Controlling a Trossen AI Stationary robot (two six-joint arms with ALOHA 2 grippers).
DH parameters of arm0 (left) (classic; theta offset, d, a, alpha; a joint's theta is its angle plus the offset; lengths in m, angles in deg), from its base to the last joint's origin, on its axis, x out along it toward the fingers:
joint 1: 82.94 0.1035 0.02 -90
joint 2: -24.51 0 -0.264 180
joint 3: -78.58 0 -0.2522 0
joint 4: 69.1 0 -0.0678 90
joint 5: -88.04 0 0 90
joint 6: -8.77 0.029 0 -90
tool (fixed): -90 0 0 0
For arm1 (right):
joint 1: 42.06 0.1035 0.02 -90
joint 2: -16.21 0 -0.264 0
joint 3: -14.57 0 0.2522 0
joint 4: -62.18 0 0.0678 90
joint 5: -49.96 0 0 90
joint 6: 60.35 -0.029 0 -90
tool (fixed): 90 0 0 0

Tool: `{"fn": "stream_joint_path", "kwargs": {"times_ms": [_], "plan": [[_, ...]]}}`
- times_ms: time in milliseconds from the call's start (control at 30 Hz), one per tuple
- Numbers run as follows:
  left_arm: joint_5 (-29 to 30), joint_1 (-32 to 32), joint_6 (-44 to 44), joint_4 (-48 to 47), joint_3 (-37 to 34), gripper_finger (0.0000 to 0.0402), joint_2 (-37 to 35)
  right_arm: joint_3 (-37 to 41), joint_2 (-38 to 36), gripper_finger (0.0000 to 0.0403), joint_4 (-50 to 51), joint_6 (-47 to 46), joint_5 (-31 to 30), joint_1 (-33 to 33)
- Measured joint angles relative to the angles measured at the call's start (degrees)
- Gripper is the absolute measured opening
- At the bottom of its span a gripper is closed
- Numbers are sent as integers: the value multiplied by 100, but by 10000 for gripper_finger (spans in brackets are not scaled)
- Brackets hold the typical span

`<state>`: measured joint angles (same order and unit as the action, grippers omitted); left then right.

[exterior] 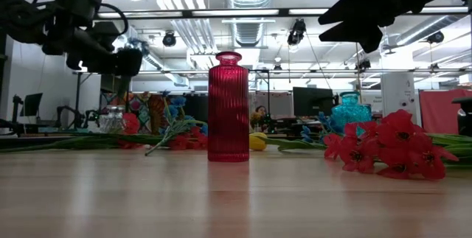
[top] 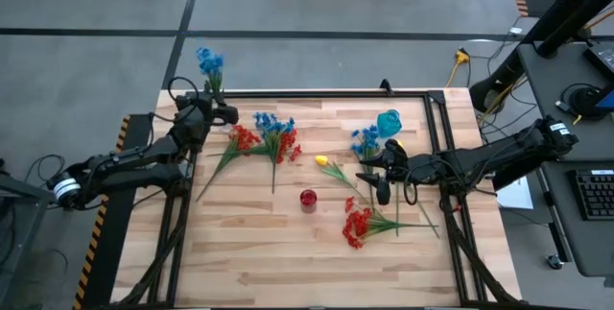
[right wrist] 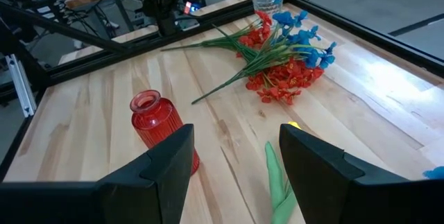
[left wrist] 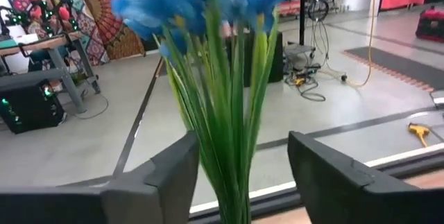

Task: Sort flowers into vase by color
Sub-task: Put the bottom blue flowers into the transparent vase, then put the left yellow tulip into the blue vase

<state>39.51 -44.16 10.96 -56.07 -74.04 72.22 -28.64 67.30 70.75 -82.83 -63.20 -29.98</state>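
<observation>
A blue flower sprig (top: 209,62) stands upright in a clear vase (right wrist: 266,1) at the table's far left corner. My left gripper (left wrist: 243,148) is level and open, its fingers on either side of the sprig's green stems. My right gripper (top: 384,183) hovers open over the right half of the table, above a yellow flower (top: 326,162) and its stem (right wrist: 277,175). A red vase (top: 308,199) stands mid-table and a teal vase (top: 389,123) at the far right. Red and blue sprigs (top: 269,137) lie in a heap left of centre. My left gripper's fingers stand level on either side of the blue sprig's stems (left wrist: 222,175), below the blooms. The stems run close to one finger (left wrist: 173,175); I cannot tell whether they touch it. The sprig stays upright in the clear vase.
Red flowers (top: 357,226) lie at the near right, with long stems pointing toward the right edge. More blue flowers (top: 365,140) lie beside the teal vase. A dark frame rail (top: 317,94) runs along the table's far edge. Bare wood shows along the near edge.
</observation>
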Motion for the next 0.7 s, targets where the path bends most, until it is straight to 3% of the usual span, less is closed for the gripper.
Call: {"fn": "stream_joint_path", "kwargs": {"times_ms": [233,467,700], "plan": [[1,-40,-223,-527,1,252,-47,0,0,206,-1,-1,0,0],[-1,-191,-449,-1074,7,267,-333,0,0,206,-2,-2,-2,0],[-22,-494,-1046,-2569,531,268,-814,0,0,206,-2,-2,-5,0]]}}
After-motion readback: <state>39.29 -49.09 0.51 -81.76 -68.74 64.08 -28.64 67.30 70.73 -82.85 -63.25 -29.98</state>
